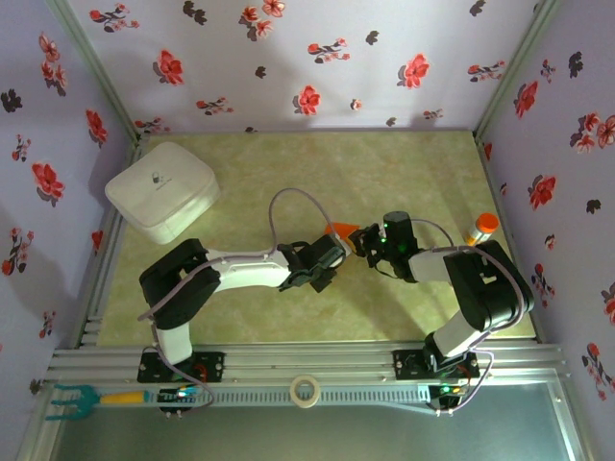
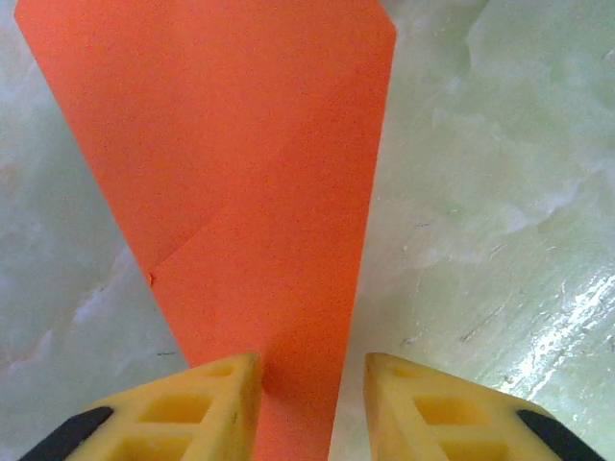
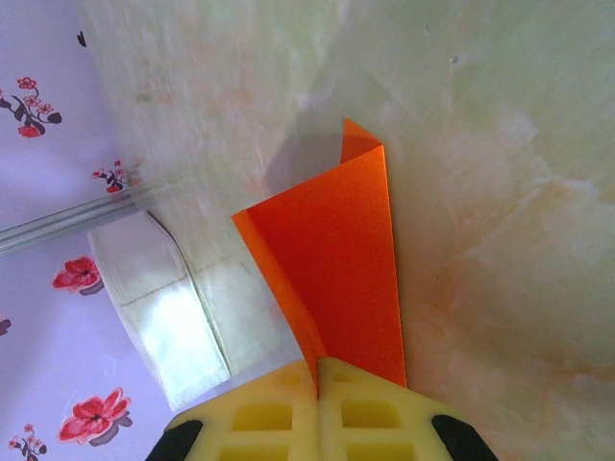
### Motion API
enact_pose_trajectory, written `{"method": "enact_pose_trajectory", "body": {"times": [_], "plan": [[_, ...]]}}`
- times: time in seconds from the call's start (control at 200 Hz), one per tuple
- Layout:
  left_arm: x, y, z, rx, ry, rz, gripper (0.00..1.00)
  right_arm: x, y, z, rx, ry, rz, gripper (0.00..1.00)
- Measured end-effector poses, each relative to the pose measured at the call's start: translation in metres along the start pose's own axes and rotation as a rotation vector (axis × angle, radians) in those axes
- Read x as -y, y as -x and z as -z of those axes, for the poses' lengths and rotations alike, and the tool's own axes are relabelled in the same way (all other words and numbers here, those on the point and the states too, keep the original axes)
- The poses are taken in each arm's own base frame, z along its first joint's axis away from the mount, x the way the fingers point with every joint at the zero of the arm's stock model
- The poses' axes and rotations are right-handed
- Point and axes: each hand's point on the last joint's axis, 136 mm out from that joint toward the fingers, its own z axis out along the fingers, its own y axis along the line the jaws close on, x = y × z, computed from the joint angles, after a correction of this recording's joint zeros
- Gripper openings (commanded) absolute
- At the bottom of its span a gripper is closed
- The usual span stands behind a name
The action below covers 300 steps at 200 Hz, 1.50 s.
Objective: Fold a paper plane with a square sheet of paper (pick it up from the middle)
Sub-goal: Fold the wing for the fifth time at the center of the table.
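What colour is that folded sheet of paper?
The paper is plain bright orange, clearest in the left wrist view.

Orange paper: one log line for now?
paper: creased orange wedge | right claw: shut on paper | left claw: open, paper's narrow end between fingers | fold: unfinished

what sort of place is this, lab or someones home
Probably a purpose-built robot test cell: flower-print walls box in a small marbled table, and an aluminium rail along its near edge carries the left arm and right arm.
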Motion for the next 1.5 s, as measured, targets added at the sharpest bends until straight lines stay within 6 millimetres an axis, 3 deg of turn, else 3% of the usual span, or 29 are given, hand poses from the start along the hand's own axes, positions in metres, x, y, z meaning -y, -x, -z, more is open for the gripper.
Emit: {"method": "enact_pose_trajectory", "body": {"times": [0.155, 0.655, 0.885, 1.15, 1.315, 1.5], "plan": [[-0.001, -0.001, 0.0, -0.003, 0.008, -0.001, 0.35, 0.0, 0.0, 0.0, 0.0, 0.0, 0.0, 0.0], [-0.004, -0.002, 0.0, -0.009, 0.026, -0.019, 0.16, 0.0, 0.0, 0.0, 0.0, 0.0, 0.0, 0.0], [-0.004, -0.005, 0.0, -0.019, 0.026, -0.022, 0.07, 0.001, -0.002, 0.005, -0.003, -0.026, 0.018, 0.18], [0.003, -0.001, 0.001, -0.023, -0.042, 0.012, 0.04, -0.018, 0.008, 0.04, 0.074, -0.088, 0.146, 0.34], [0.003, 0.001, 0.0, -0.028, -0.127, 0.093, 0.04, -0.02, 0.018, 0.068, 0.152, -0.132, 0.205, 0.36], [-0.001, 0.007, -0.002, -0.017, -0.215, 0.202, 0.04, -0.016, 0.019, 0.082, 0.179, -0.159, 0.223, 0.36]]}}
